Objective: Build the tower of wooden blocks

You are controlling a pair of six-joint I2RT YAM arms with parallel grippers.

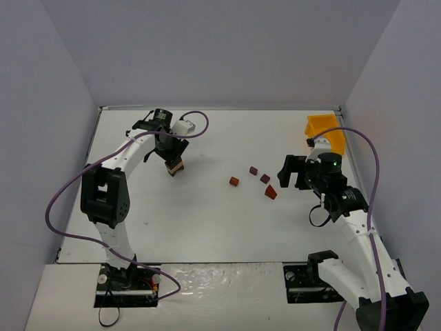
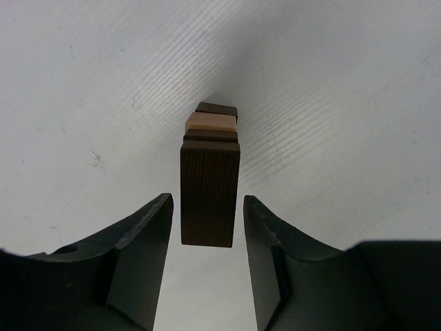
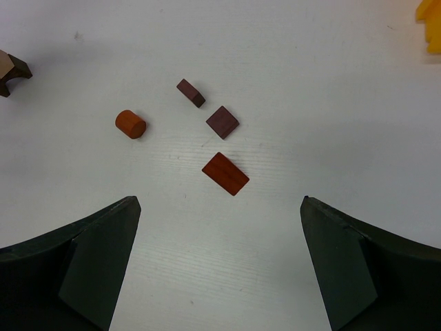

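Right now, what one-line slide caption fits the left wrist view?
Left arm's jaws stand open, just clear of the dark top block crowning the tower on the white table.

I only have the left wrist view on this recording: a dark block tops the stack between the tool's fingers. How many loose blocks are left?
Observer: Four loose blocks lie clustered to the right of the tower, apart from it.
Operator: Where is the right tool?
Observer: The right tool hangs open beside those four, holding nothing.
Operator: Anything else out there?
Observer: A yellow bin in the far right corner.
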